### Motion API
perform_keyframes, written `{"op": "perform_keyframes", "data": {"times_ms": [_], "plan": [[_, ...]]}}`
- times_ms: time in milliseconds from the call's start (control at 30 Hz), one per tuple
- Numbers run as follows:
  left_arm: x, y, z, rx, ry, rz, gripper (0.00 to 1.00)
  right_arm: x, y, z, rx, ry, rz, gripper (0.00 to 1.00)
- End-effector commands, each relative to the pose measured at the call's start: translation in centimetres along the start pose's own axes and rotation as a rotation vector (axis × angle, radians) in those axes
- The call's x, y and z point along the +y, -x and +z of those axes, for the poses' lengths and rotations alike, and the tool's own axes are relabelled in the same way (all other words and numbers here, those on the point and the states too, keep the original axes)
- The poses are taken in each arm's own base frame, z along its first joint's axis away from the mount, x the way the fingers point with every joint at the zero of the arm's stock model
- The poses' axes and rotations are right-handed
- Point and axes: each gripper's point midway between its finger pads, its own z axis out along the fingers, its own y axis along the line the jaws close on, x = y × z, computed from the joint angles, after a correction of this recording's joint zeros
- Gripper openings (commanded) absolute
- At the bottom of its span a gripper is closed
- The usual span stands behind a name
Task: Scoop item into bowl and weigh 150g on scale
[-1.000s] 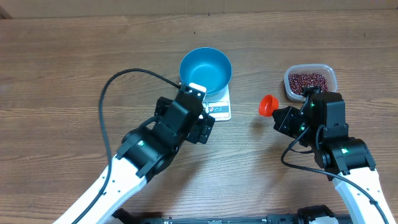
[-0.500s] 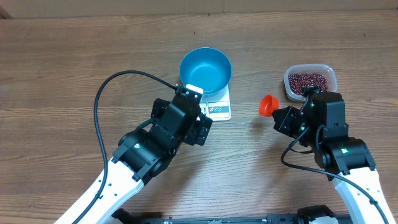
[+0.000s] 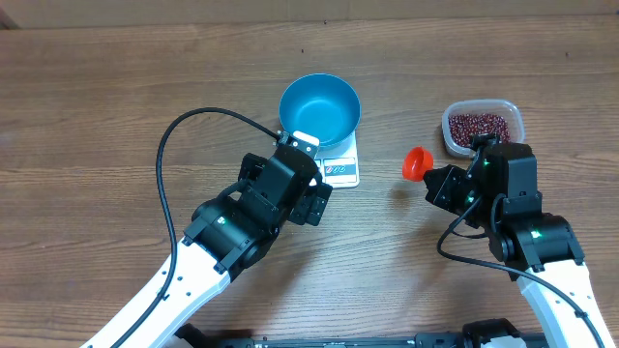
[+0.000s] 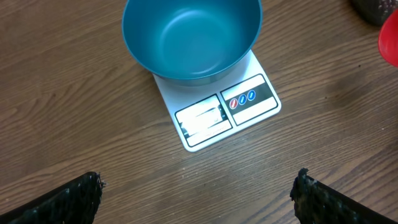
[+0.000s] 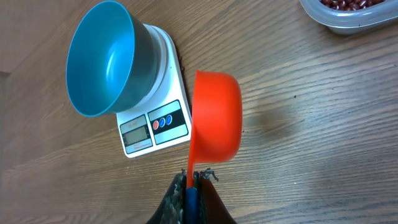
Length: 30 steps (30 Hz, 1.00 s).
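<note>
Since second ago only left arm swayed slightly; you gain nothing yet. Right gripper (image 5: 191, 185) clenched on red scoop (image 3: 417, 163), centre-right. Left gripper (image 4: 199, 190) spread, holding nothing. Beans (image 3: 477, 126) in tub (image 3: 515, 114), upper right; bowl (image 3: 319, 109) empty on scale (image 3: 342, 172), upper centre.

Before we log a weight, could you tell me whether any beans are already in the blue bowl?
No, the left wrist view shows the inside of the blue bowl bare, with nothing lying in it.

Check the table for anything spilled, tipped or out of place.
Nothing stands out. The blue bowl sits upright on the scale, the beans lie inside their tub, and no spill shows.
</note>
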Motion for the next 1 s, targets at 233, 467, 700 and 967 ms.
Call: {"op": "perform_keyframes", "data": {"times_ms": [233,467,700,967], "plan": [[0.5,-0.4,0.2,0.017,0.021,-0.029,0.99,1.0,1.1,-0.7,-0.036,0.02,-0.018,0.04],[0.6,-0.4,0.3,0.04,-0.053,-0.045,1.0,1.0,1.2,-0.7,-0.038,0.021,-0.018,0.04],[1.8,-0.8,0.4,0.086,-0.143,-0.064,1.0,1.1,1.3,-0.7,-0.045,0.025,-0.019,0.04],[1.9,-0.2,0.2,0.065,-0.137,-0.066,1.0,1.1,1.3,-0.7,-0.045,0.025,-0.019,0.04]]}}
